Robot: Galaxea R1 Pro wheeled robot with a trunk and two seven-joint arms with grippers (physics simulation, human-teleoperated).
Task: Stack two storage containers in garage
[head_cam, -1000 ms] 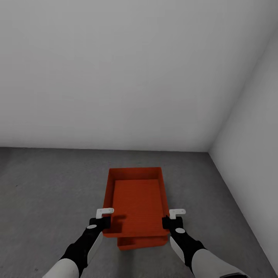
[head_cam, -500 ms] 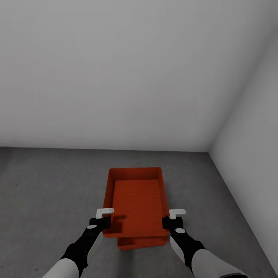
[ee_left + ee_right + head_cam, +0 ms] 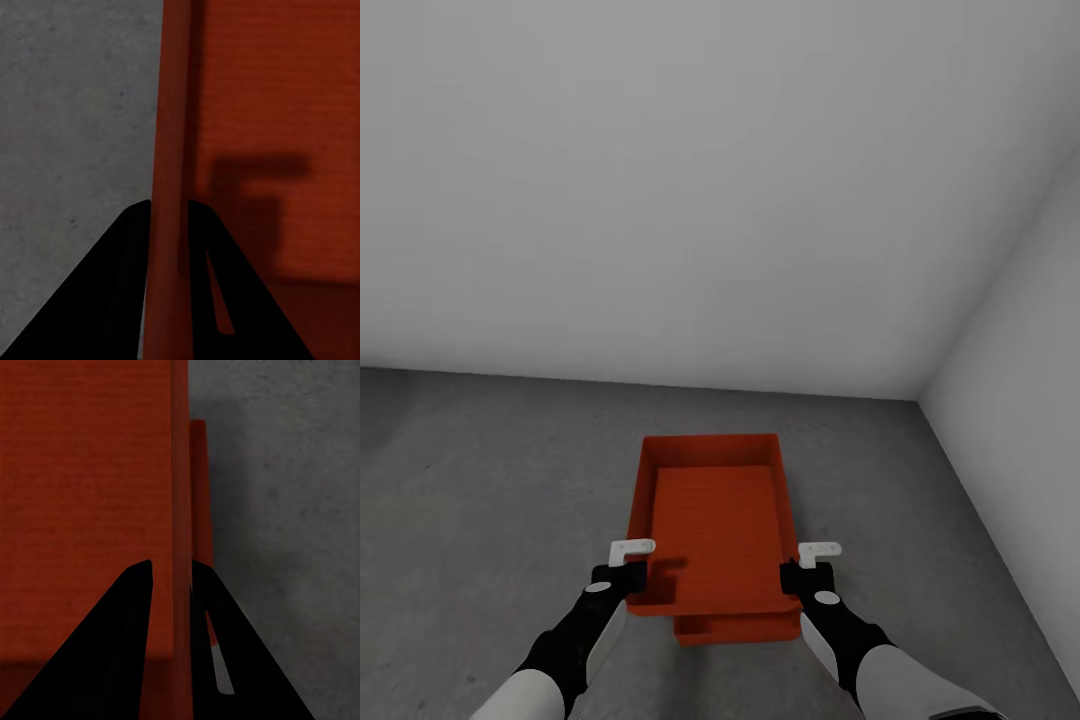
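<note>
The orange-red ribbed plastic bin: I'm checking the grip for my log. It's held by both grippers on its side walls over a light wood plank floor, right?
Not quite. The orange-red ribbed plastic bin is held by the left gripper and right gripper on its side walls, but over dark grey concrete floor, as the head view shows.

Soft, even light filled the bare room, dim rather than bright, with no glare anywhere. The plain white-grey wall [image 3: 690, 180] faded to a duller grey towards its upper corners. Inside the upper orange-red ribbed plastic bin [image 3: 712, 530] lay a blurred shadow shaped like the left tool [image 3: 632, 560], plain in the left wrist view. The dark mottled concrete floor [image 3: 480, 480] rendered slightly soft.
</note>
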